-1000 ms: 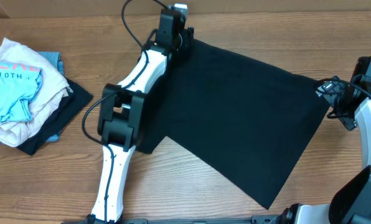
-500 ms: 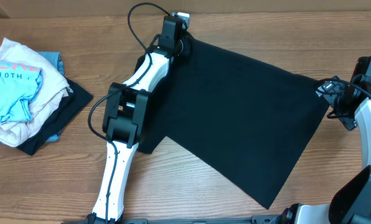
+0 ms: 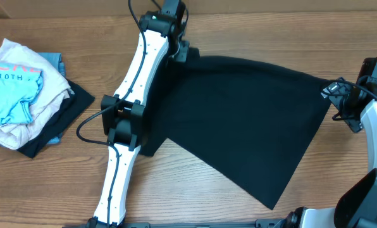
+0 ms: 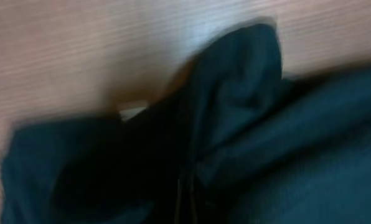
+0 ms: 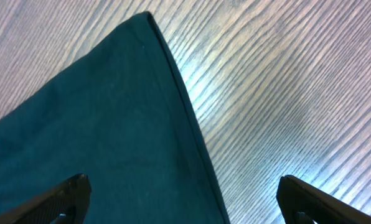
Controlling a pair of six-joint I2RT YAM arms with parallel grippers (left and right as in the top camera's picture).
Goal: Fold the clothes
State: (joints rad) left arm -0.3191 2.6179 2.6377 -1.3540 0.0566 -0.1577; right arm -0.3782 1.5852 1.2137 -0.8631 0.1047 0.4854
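The clothes, a plain black T-shirt (image 3: 252,120), lie spread across the wooden table (image 3: 195,190). My left gripper (image 3: 181,52) is at the shirt's far left corner, shut on the fabric. In the left wrist view the cloth (image 4: 235,93) bunches up and rises off the wood, and the left gripper (image 4: 188,199) is almost buried in its dark folds. My right gripper (image 3: 332,93) hovers open over the shirt's right corner. The right wrist view shows that corner (image 5: 111,124) flat on the wood, its hem running between the spread fingers of the right gripper (image 5: 185,199).
A pile of other garments sits at the left edge: a light blue shirt with pink lettering (image 3: 11,88), a cream-white piece (image 3: 24,123) and a dark one underneath (image 3: 71,111). The left arm (image 3: 135,82) stretches over the shirt's left side.
My left gripper has shut on the far left corner and drawn it up and back, so the shirt's far edge now sags in a curve. The right arm has not moved.
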